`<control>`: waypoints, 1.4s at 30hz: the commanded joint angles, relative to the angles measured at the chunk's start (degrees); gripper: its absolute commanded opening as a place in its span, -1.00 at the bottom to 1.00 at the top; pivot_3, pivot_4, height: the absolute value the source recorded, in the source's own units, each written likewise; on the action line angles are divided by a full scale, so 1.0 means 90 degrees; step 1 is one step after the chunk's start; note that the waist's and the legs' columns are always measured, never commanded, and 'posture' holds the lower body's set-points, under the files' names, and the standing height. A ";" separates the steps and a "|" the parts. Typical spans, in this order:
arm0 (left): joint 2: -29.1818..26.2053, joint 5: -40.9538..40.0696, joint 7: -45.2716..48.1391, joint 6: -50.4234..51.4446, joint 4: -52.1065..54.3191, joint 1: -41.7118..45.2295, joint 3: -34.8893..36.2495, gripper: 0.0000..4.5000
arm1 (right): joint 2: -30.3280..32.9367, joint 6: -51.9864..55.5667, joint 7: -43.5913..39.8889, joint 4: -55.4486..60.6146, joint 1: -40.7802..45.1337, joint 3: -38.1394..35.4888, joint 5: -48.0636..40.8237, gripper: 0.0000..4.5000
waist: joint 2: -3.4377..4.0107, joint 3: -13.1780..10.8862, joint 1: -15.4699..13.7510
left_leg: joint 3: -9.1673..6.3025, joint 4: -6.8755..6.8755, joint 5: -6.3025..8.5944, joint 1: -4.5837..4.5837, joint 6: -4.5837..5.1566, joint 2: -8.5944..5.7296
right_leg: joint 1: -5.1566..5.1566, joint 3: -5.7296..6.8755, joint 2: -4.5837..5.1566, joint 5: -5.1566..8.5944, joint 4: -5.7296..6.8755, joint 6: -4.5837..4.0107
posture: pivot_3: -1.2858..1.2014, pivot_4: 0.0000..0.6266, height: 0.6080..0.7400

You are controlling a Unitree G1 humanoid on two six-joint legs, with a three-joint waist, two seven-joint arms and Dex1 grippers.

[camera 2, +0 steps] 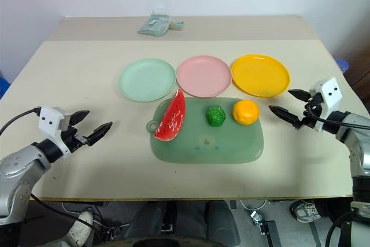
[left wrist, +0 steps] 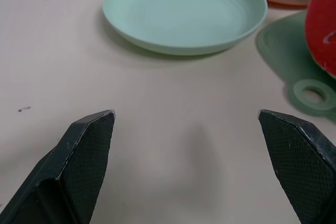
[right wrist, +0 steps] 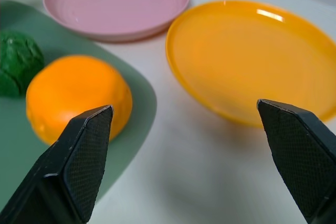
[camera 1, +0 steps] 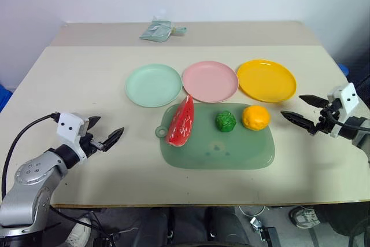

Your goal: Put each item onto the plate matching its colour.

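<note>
Head views: a beige counter (camera 1: pixel 87 79) against a pale wall carries mint plate (camera 1: pixel 154 85), pink plate (camera 1: pixel 210 80) and yellow-orange plate (camera 1: pixel 266 80) in a far row; nearer, a green cutting board (camera 1: pixel 231 154) holds watermelon wedge (camera 1: pixel 181 121), green ball (camera 1: pixel 225 121) and orange fruit (camera 1: pixel 255 117). A crumpled cloth (camera 1: pixel 161 29) lies far back

Left wrist view: left tool (left wrist: pixel 186 124) gapes wide, empty, toward the mint plate

Right wrist view: right tool (right wrist: pixel 184 116) spread wide, empty, between the orange fruit and yellow-orange plate

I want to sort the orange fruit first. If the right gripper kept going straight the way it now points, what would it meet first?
Most likely the orange fruit at the near end of the green cutting board. The right gripper, jaws open, points left across bare table toward it. Depth is unclear, so it might pass just in front.
</note>
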State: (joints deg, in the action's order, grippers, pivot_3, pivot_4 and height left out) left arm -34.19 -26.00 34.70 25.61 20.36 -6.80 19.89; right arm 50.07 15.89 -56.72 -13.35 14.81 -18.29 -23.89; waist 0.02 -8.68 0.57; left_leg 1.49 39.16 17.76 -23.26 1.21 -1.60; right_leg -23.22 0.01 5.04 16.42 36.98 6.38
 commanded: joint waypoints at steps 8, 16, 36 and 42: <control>0.0108 0.0019 0.0078 -0.0296 -0.0020 0.0099 0.0006 1.00 | -0.0200 0.0003 0.0144 0.0515 -0.0125 -0.0151 -0.0076 0.99 | 0.0000 0.0000 0.0004 | 0.0000 0.0000 0.0000 0.0000 0.0000 0.0000 | -0.0001 0.0000 0.0000 0.0000 0.0001 0.0000 | 0.03 -0.52 1.00; 0.0279 -0.0084 0.0037 -0.0156 0.0067 0.0629 -0.0420 1.00 | -0.0201 0.0086 0.0284 0.0880 -0.0466 -0.0343 -0.0165 0.99 | 0.0000 0.0000 -0.0007 | 0.0000 0.0001 0.0000 0.0000 0.0000 0.0000 | 0.0001 0.0001 0.0000 0.0000 0.0001 0.0001 | 0.03 -0.52 1.00; 0.1131 -0.0807 -0.2090 0.4877 0.1327 0.4116 -0.2874 1.00 | -0.0267 0.1687 0.0154 0.4254 -0.1054 0.0204 -0.1672 0.99 | -0.0004 -0.0002 -0.0138 | -0.0002 0.0015 -0.0003 -0.0002 -0.0002 -0.0001 | 0.0002 -0.0002 -0.0017 -0.0002 0.0013 0.0003 | 0.03 -0.52 1.00; 0.1633 -0.0801 -0.2486 0.5761 0.1178 0.4217 -0.2758 0.89 | -0.0649 0.1754 0.0405 0.4571 -0.1068 0.0723 -0.1672 1.00 | -0.0012 -0.0005 -0.0156 | -0.0005 0.0020 -0.0003 -0.0003 -0.0001 -0.0002 | 0.0006 0.0000 -0.0016 -0.0002 0.0011 0.0003 | 0.03 -0.52 1.00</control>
State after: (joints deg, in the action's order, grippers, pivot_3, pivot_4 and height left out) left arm -19.84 -33.24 13.37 75.89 30.31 30.04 -5.81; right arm 44.62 32.14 -53.63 25.90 5.06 -11.82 -38.56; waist -0.09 -8.72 -0.83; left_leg 1.45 39.34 17.73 -23.29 1.20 -1.62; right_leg -23.17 0.01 4.89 16.41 37.08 6.41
